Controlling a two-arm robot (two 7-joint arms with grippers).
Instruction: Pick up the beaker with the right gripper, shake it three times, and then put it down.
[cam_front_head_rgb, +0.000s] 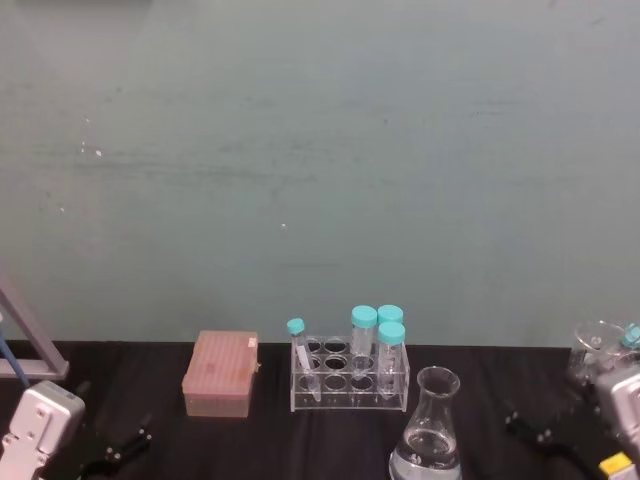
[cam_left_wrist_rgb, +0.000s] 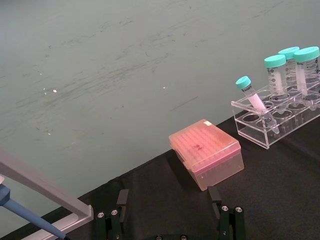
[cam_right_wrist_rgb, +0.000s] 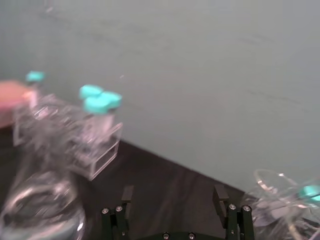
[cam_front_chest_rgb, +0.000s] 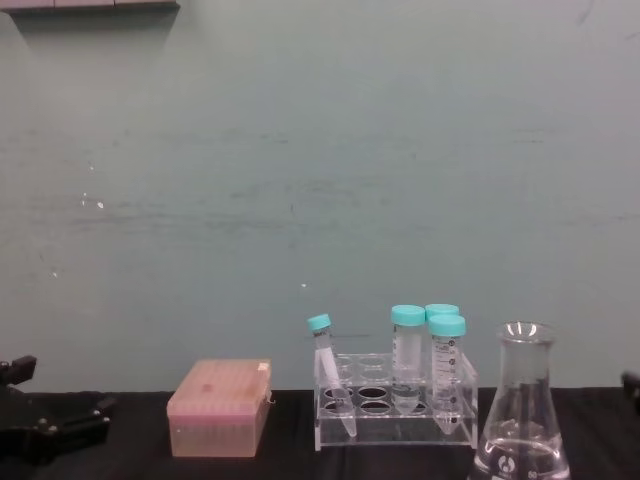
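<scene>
Beaker (cam_front_head_rgb: 432, 425) standing upright on dark table (cam_front_head_rgb: 250, 440), just front-right of tube rack (cam_front_head_rgb: 350, 385), liquid sitting in base. Right gripper (cam_right_wrist_rgb: 173, 200) hanging beside it, jaws gaping wide, holding nothing. Left gripper (cam_left_wrist_rgb: 169, 200) idling, likewise wide, near pink box (cam_left_wrist_rgb: 206, 152). Likely risks: off-centre grasp tipping beaker into rack; hard shaking slopping liquid.

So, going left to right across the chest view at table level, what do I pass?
left pincer at the left edge → pink lidded box → clear tube rack with teal-capped tubes → beaker, standing upright with clear liquid in it.
</scene>
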